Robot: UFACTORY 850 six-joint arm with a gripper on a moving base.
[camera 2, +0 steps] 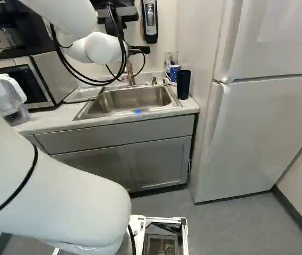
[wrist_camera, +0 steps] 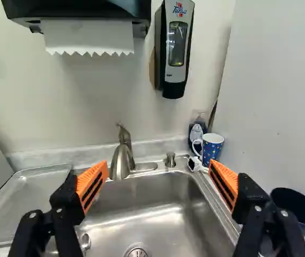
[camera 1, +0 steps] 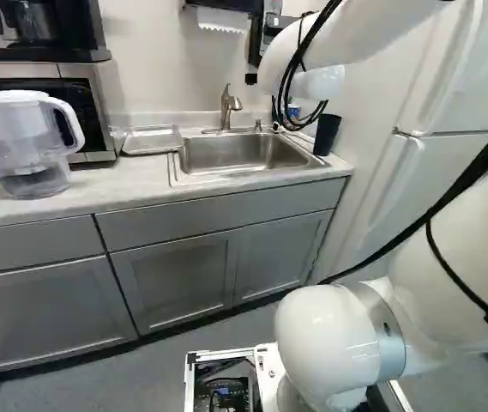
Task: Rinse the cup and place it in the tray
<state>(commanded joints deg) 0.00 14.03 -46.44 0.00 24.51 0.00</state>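
Standing pitcher: one, clear-sided with one handle (camera 1: 63, 124), on the counter well to the left of the jaws.
Microwave: one (camera 1: 105, 107), left of the jaws and behind the pitcher, with one coffee maker (camera 1: 51, 33) on top.
Tray: one (wrist_camera: 31, 193), metal and shallow, lying left of the sink, beyond the left finger.
Towel dispenser: one (wrist_camera: 80, 12), on the wall ahead of the jaws and higher than them, one paper sheet (wrist_camera: 88, 36) hanging from it.
Faucet: one (wrist_camera: 122, 158), ahead of the gap between the fingers, nearer the left one.
Gripper: one (camera 2: 140, 50), its two fingers standing wide apart, nothing held; the wrist view shows two orange pads (wrist_camera: 91, 184) facing each other over the sink.
Sink: one basin (wrist_camera: 157, 209) with one drain (wrist_camera: 137, 252), seen between and below the jaws.
Soap dispenser: one (wrist_camera: 177, 45), on the wall ahead and above, between the fingers' lines.
Metal knob: one (wrist_camera: 170, 160), behind the basin, ahead of the gap.
Cups: two, and which is the task's cannot be told; a blue patterned mug (wrist_camera: 211, 150) just past the right fingertip, and a dark cup (wrist_camera: 302, 218) beside the right finger.
Fridge: one, two doors (camera 2: 262, 133), right of the jaws.
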